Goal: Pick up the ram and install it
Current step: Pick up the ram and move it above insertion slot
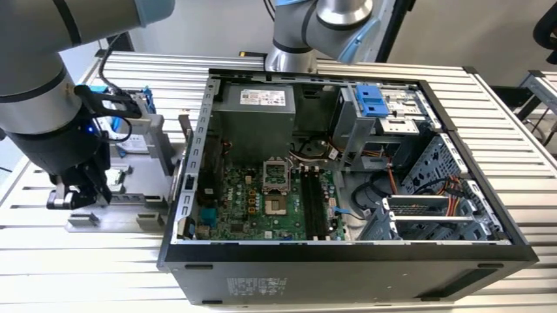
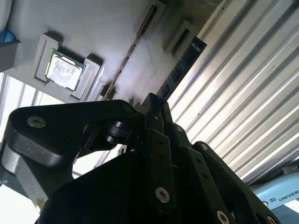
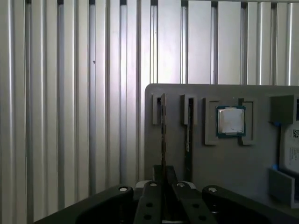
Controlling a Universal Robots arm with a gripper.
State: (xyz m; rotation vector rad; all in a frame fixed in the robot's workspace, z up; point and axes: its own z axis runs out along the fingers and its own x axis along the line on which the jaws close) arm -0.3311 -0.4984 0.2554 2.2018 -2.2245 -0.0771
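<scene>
1. Locate the black, link-armed gripper (image 1: 80, 194) at the exterior view's left. It hangs low over the grey, slotted plastic holder plate (image 1: 130, 192), which rests on the ribbed aluminium table (image 1: 87, 261) beside the open black computer case (image 1: 348, 257).
2. Check the pincer in the first wrist view. Its fingers (image 3: 158, 179) are drawn together with no gap visible between them, and they clamp the near end of the ram (image 3: 162, 130), a thin, long, dark circuit-board strip seen edge-on.
3. Confirm the ram's position. It is held on edge above its slot in the holder plate, with its far end clear of the slot's end bracket. You can tell that it has risen off the slot floor.
4. Note the second dark memory strip (image 3: 188, 126). It stands on edge in the neighbouring slot, just beside the ram and apart from it.
5. Note the small square silver chip (image 3: 230, 121), seated in a recess further along the plate.
6. In the exterior view, find the green motherboard (image 1: 252, 202) and its long black slots (image 1: 314, 202) inside the case, well apart from the gripper.
</scene>
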